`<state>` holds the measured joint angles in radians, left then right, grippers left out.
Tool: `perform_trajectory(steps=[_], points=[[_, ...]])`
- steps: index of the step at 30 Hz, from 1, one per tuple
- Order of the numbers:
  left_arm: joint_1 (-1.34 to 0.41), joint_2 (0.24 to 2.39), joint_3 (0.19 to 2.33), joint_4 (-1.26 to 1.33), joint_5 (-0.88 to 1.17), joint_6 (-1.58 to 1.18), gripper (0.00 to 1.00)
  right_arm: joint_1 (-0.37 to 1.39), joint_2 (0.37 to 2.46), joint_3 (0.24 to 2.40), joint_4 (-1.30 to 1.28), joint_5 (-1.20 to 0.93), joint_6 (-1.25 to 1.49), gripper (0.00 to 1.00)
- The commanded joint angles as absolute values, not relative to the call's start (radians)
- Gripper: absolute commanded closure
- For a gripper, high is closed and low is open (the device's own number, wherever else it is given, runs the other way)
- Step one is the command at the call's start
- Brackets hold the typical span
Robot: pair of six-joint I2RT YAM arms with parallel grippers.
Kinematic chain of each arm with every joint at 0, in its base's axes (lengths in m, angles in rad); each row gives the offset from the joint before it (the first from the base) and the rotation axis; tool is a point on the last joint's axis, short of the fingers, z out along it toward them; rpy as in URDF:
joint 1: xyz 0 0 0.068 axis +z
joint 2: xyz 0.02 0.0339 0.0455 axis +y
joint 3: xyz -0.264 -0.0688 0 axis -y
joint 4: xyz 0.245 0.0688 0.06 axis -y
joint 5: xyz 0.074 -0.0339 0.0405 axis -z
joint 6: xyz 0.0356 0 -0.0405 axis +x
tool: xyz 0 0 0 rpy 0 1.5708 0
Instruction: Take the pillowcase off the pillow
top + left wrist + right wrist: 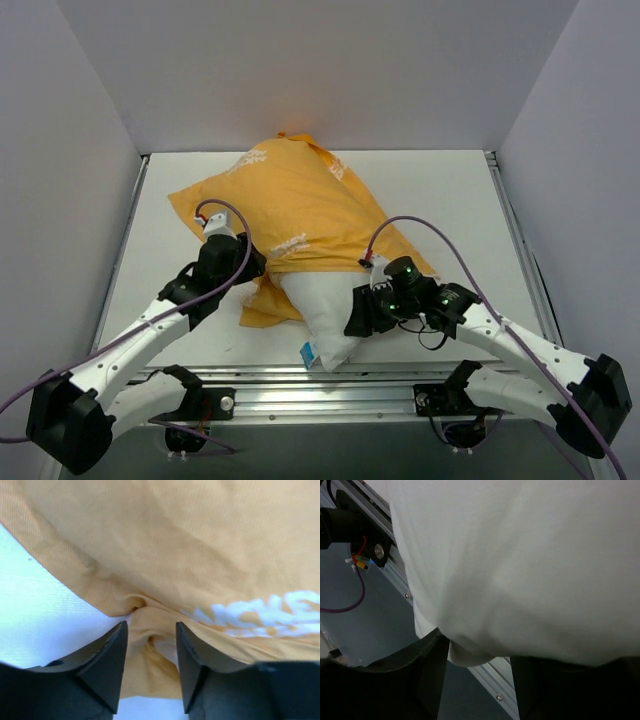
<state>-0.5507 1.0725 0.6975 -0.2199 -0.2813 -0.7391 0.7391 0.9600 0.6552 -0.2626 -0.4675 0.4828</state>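
The orange-yellow pillowcase (300, 210) lies diagonally across the table, with pale lettering on it. The white pillow (322, 310) sticks out of its near end, and a small blue tag (309, 353) shows at the pillow's near tip. My left gripper (252, 272) is at the case's near left edge. In the left wrist view its jaws (150, 625) stand apart with a loose fold of the pillowcase (200, 545) between them, not pinched. My right gripper (358, 318) is against the pillow's right side. Its jaws (477, 650) are apart under the pillow (530, 555), a slack white fold hanging between them.
The white table (440, 190) is boxed in by white walls at the left, back and right. An aluminium rail (330, 385) with the arm mounts runs along the near edge; the pillow's tip overhangs the rail (495, 672). Purple cables loop over both wrists.
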Motion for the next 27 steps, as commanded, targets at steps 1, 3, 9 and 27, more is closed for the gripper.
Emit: perform_trajectory(steps=[1,3,9,27], points=[[-0.560,0.974,0.761,-0.301,-0.175,-0.586,0.41,0.798,1.003,0.705,-0.150,-0.437,0.491,0.50],[-0.575,0.960,0.824,-0.327,-0.103,-0.531,0.29,0.804,1.022,0.748,-0.188,-0.355,0.471,0.37],[-0.699,1.119,1.107,-0.391,-0.101,-0.241,0.20,0.781,0.967,0.939,-0.354,-0.050,0.475,0.17],[-0.913,1.932,2.049,-0.678,0.035,0.084,0.20,0.588,0.796,0.878,-0.534,0.440,0.761,0.03]])
